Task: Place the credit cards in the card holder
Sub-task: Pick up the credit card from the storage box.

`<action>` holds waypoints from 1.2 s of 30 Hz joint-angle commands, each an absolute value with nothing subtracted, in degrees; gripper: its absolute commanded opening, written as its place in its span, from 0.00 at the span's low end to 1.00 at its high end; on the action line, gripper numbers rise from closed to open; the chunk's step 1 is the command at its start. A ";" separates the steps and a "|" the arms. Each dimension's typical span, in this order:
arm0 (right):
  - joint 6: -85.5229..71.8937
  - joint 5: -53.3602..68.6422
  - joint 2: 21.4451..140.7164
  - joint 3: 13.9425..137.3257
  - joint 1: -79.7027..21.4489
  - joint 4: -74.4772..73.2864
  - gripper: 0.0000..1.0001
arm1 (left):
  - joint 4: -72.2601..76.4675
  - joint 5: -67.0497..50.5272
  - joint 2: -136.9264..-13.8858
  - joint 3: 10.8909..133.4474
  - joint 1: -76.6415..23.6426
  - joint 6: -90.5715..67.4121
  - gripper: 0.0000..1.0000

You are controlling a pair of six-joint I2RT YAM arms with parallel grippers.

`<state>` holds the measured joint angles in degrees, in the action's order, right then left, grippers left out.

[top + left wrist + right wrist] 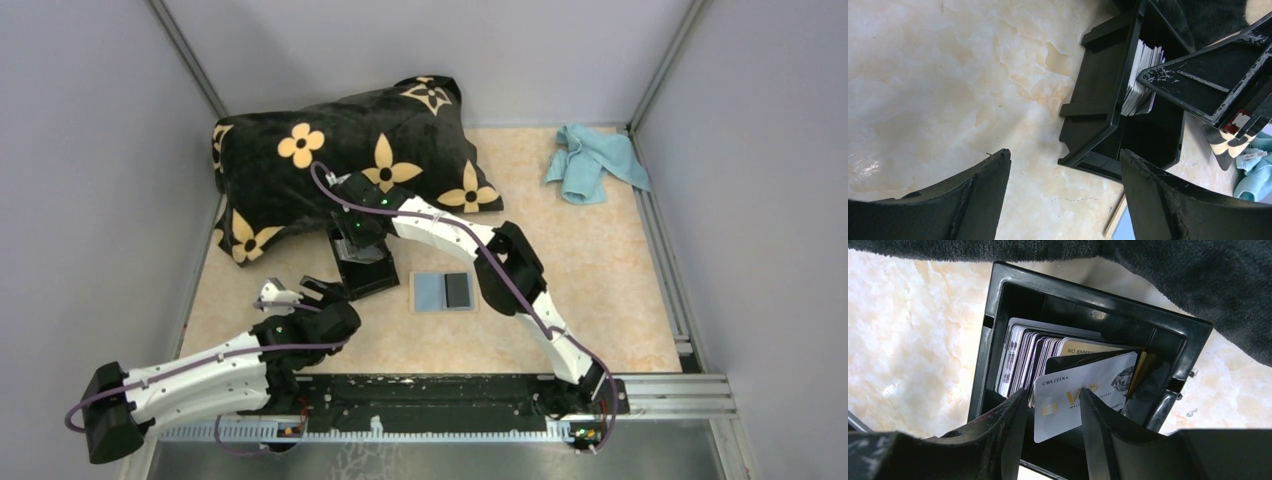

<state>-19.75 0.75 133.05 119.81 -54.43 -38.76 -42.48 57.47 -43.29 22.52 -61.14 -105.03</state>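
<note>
- While my right gripper hangs over the card holder, a white card stands slanted between its fingers, lower part down inside the holder; jaws about half apart; can't tell if the pads actually clamp the card or just straddle it
- my left gripper is spread wide, holding nothing, low over the table just beside the holder; not touching it
- holder sits on the table right in front of the pillow, already holding a row of upright cards; a gold card and a black card stand behind the white one
- wood-edged board with a light-blue part and a dark rectangle lies flat on the table, right of the holder
- cloth far corner, not involved
- risk: white card sits crooked; pushed down like this, I judge it could snag on neighbouring card edges and bend or pop out
- risk: nothing steadies the holder; a sideways shove from me might slide or tip it, since the left jaws stand off
- risk: cards stand close together; forcing could drag other cards askew
- risk: pillow crowds the far rim; could foul my fingers
- writing: white card reads "CHLITINA", gold "VIP" partly behind my finger; small line under it unreadable; gold card "NO 8888…" cut off
</note>
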 commanded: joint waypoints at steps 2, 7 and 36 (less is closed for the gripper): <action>-22.21 4.48 133.81 121.89 -53.65 -36.63 0.43 | -47.42 61.17 -42.04 21.49 -61.26 -108.58 0.86; -23.43 6.00 133.54 122.09 -53.35 -35.70 0.42 | -46.85 61.34 -41.34 21.12 -61.25 -107.94 0.86; -25.21 7.52 133.86 125.45 -53.51 -36.56 0.29 | -44.82 61.21 -41.53 19.39 -61.17 -107.47 0.87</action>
<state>-24.64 6.81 133.80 122.28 -53.12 -38.15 -42.04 57.82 -41.76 20.21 -61.14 -105.01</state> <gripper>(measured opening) 0.315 0.865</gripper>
